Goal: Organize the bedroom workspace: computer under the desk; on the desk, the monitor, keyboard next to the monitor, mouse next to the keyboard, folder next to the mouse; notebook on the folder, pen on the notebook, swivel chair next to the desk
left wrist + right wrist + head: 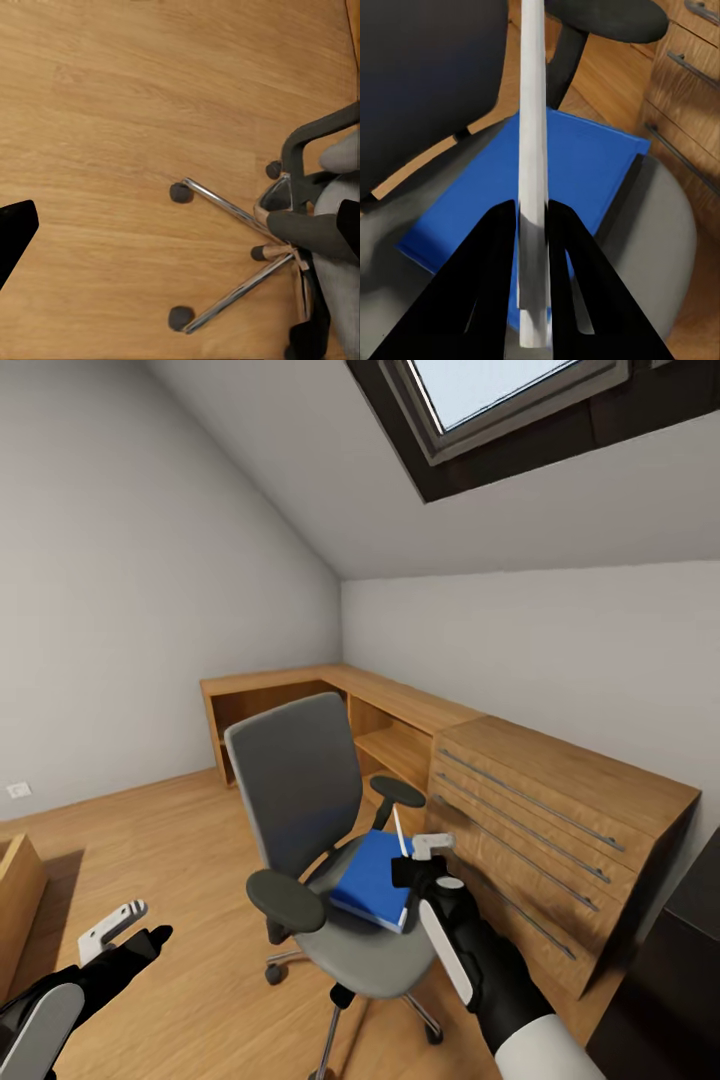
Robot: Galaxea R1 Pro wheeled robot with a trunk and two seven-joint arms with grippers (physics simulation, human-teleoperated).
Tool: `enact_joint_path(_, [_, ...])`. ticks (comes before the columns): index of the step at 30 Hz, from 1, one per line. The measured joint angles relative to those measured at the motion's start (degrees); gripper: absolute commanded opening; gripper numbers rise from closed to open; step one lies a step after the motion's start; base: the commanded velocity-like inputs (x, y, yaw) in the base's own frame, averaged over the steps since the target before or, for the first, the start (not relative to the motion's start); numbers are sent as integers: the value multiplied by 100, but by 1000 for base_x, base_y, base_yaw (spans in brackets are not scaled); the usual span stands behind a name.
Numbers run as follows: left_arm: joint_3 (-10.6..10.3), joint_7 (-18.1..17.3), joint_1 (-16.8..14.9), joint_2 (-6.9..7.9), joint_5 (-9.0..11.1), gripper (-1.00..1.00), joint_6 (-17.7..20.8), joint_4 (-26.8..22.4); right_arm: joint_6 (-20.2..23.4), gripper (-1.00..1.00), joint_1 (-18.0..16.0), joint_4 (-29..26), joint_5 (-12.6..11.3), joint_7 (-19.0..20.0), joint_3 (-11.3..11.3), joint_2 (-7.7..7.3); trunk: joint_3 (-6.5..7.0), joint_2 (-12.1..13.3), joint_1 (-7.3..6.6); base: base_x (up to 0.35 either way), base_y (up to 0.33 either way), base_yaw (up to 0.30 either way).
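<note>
Item: pen (532,150), clamped in your right claw (533,225) above the folder (372,880) lying on the swivel chair (300,790) seat. Left claw (120,932): low over the floor, state unclear. Step: relocating the pen. Next, carry it toward the surface.

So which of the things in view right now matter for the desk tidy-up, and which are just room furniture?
Part of the job:
- pen, clamped in the right gripper
- folder, lying on the seat
- swivel chair

Just there:
- wood drawer cabinet
- corner shelf unit
- skylight
- left gripper, empty
</note>
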Motion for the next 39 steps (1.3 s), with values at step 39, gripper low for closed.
enact_joint_path(39, [-1187, 46, 1, -48, -327, 100, -340, -8, 215, -100, 392, -924, 10, 2, -13, -71, 732, 1565, -857, 0, 0, -34])
